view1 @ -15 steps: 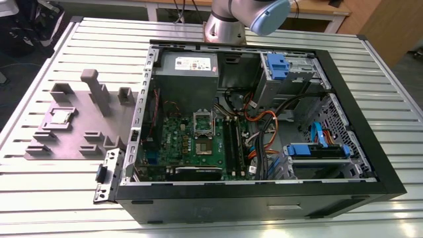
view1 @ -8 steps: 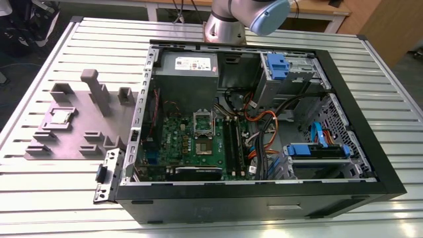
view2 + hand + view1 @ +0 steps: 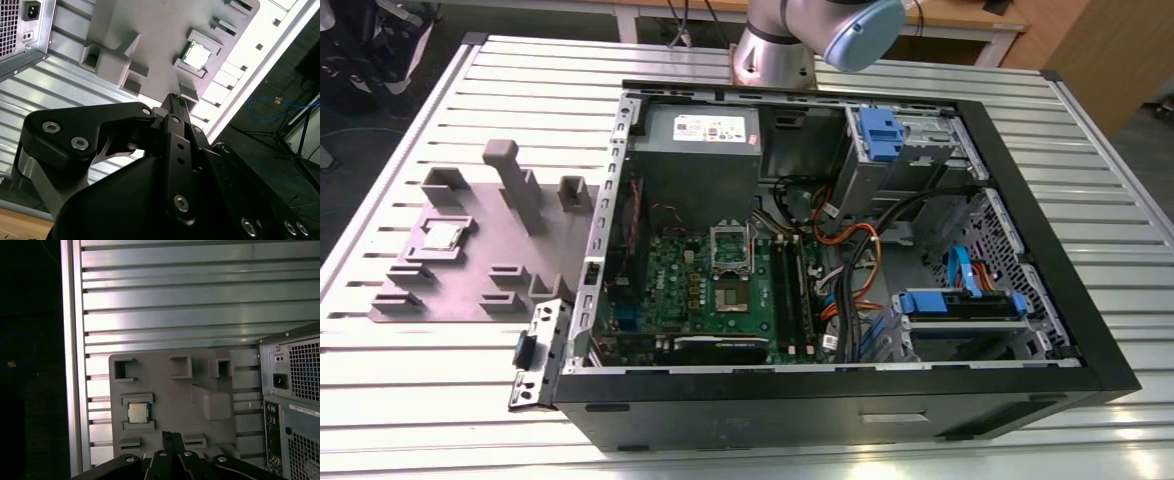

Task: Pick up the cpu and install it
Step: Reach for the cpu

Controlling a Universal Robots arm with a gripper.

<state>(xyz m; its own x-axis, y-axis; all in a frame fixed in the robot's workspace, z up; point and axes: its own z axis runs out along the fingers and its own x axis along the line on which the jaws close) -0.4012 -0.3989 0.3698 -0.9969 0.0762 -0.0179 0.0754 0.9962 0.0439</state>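
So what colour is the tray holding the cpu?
Plain grey tray; it shows best in the first wrist view, with the cpu seated in it.

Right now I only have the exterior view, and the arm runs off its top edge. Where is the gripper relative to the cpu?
Observer: In the first wrist view the gripper hangs over the grey tray. The cpu lies in its holder, apart from the fingertips.
Operator: Is it carrying anything?
Observer: No. In both wrist views it is shut, with nothing between its fingers.
Operator: What is beside the tray there?
Observer: The computer case's rear panel, with its power inlet.
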